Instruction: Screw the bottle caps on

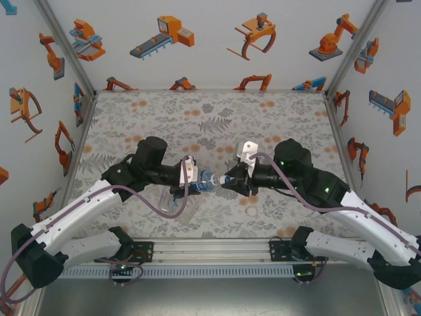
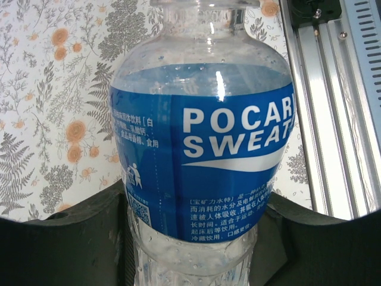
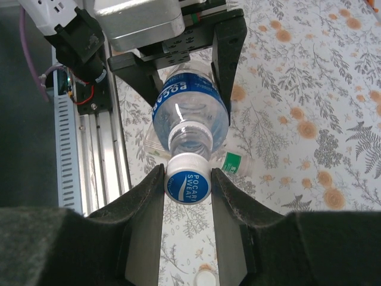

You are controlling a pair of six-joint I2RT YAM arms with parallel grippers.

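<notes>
left gripper (image 1: 193, 184) clamped round bottle (image 3: 190, 107), blue label (image 2: 238, 137) reads POCARI SWEAT. right gripper (image 3: 188, 186) pinching white cap (image 3: 188, 179), same logo on top, sat at bottle mouth.

The left arm (image 1: 85, 207) and right arm (image 1: 358, 220) are both showing white shells on the long links, with black housings at joints and bases. A grey-purple cable (image 1: 141, 197) is running along each. Small green lights (image 1: 327, 191) are glowing on the right arm's black sections. The right gripper (image 3: 187, 185) is showing matte black, grainy fingers (image 3: 146, 214). A white bracket (image 1: 248, 151) is sitting on its wrist.
</notes>
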